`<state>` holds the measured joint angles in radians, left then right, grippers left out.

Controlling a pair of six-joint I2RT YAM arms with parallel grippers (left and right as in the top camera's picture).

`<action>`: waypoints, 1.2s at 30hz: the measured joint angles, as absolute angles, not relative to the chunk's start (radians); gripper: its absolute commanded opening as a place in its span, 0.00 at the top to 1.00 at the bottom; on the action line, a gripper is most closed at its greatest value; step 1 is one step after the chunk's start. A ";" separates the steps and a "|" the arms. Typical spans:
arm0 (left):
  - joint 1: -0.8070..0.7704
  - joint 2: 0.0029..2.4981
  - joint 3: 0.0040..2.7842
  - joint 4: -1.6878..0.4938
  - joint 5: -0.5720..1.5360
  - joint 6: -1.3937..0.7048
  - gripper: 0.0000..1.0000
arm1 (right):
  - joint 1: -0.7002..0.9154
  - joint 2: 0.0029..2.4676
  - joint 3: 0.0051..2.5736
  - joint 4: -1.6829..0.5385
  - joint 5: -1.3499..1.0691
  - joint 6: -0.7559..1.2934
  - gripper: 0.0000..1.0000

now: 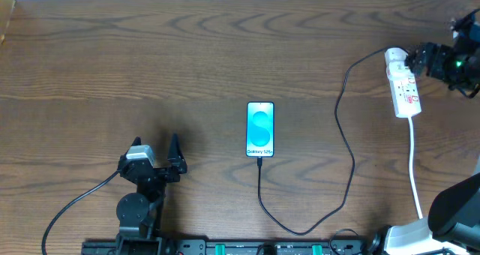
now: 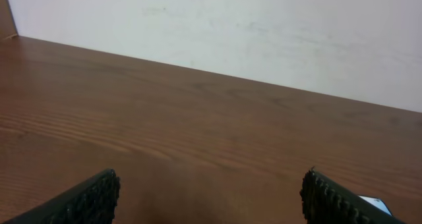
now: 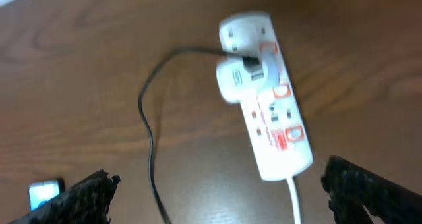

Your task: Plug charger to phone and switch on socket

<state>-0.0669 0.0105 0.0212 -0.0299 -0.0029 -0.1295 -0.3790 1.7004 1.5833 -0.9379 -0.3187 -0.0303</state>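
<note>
Currently the right gripper (image 3: pixel 219 176) is hovering wide open and empty by the far end of the socket (image 1: pixel 404 88), which is lying near-to-far; the left arm is sitting well apart.

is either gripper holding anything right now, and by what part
Nothing is held. The left gripper is open and empty. The right gripper is open near the socket, not gripping it.
</note>
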 measured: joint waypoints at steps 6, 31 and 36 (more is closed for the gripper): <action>-0.067 0.010 0.021 -0.030 -0.002 -0.130 0.12 | -0.317 1.636 1.417 -0.678 -0.331 -0.013 0.01; -0.066 0.010 0.023 -0.034 0.001 -0.129 0.12 | -0.209 0.621 0.154 0.126 -0.297 -0.007 0.01; -0.066 0.010 0.023 -0.034 0.001 -0.129 0.12 | -0.209 0.469 0.059 0.128 -0.287 -0.007 0.01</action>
